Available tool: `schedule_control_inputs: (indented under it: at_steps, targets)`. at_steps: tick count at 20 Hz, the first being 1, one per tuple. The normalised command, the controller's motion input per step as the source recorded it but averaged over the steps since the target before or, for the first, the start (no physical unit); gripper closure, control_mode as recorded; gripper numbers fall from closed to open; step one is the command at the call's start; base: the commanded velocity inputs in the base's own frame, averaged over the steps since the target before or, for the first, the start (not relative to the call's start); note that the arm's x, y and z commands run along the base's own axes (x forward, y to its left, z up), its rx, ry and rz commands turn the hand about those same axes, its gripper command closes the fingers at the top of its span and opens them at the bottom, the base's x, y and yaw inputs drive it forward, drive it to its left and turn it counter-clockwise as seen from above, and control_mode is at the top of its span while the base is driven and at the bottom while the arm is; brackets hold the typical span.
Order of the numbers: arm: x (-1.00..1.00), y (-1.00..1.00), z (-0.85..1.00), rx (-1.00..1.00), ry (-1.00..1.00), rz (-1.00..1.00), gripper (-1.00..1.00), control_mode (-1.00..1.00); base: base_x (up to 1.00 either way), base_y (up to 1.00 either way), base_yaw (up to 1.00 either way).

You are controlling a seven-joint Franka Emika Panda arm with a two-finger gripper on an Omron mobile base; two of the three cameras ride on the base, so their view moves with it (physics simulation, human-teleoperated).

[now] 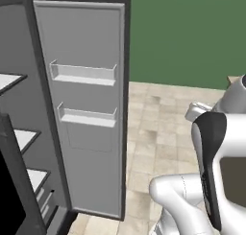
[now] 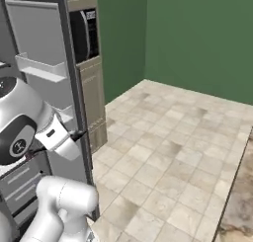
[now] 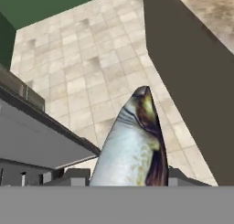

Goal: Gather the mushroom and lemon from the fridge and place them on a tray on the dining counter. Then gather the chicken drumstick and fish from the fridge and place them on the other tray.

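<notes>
Item: fish (image 3: pixel 135 143), silver-white belly w/ dark olive-brown back, pointed end up in hand view. Position: rises from btwn the two dark finger tips (image 3: pixel 73 176) at the bottom of hand view, one tip each side, body filling the gap. Jaws pinching the fish, partly spread to its width. Fish is in the air over the floor (image 3: pixel 82 67), not on any shelf or tray.

Item: fridge door (image 1: pixel 84 109), grey, swung open. Two clear door bins (image 1: pixel 84 75) on its inner face, upper and lower. Fridge shelves (image 1: pixel 9 80) at far left of left base view, white, stepped one below another.

Item: arm (image 1: pixel 211 171), white w/ dark joints, lower right in left base view; lower left in right base view, just beside the door edge.

Item: floor, beige stone tiles, runs to a green wall (image 2: pixel 197 38) at the far side.

Item: tall cabinet w/ dark oven front (image 2: pixel 88 36), right of fridge door in right base view.

Item: dark panel w/ mottled stone top (image 3: pixel 210 17), right side of hand view; likely table edge, can't tell for sure.
</notes>
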Motion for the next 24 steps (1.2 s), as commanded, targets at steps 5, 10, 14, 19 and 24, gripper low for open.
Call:
schedule_control_inputs:
  at_steps: [5,10,14,19,24]
  targets:
    - [0.0,0.0,0.0,0.0,0.0,0.0,1.0,1.0,0.25,-0.71,-0.4]
    - [0.0,0.0,0.0,0.0,0.0,0.0,1.0,1.0,0.43,-0.58,-0.32]
    - [0.0,0.0,0.0,0.0,0.0,0.0,1.0,1.0,0.63,-0.26,-0.29]
    - [0.0,0.0,0.0,0.0,0.0,0.0,1.0,1.0,0.87,-0.01,-0.24]
    - [0.0,0.0,0.0,0.0,0.0,0.0,1.0,1.0,1.0,0.0,-0.16]
